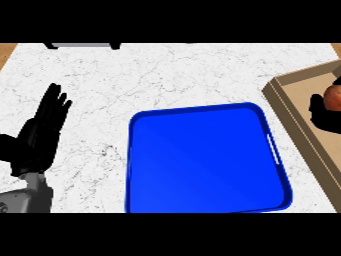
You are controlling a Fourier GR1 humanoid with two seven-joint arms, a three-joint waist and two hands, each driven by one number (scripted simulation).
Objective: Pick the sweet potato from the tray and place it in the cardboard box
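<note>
I see the sweet potato (pixel 340 100) at the frame's right edge, over the box (pixel 302 95), the right robot hand (pixel 324 117) curled round it. The tray (pixel 202 160) sits centre on the counter (pixel 165 75); the left robot hand (pixel 40 130) rests open, lower left.

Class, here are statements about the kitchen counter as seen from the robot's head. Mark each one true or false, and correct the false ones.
1. The sweet potato lies on the blue tray. False: the right hand is curled round it over the cardboard box.
2. The left hand is open, fingers straight, at the view's left. True.
3. The cardboard box stands to the right of the blue tray. True.
4. The left hand grips the blue tray's rim. False: it is apart from the tray, over the white counter.
</note>
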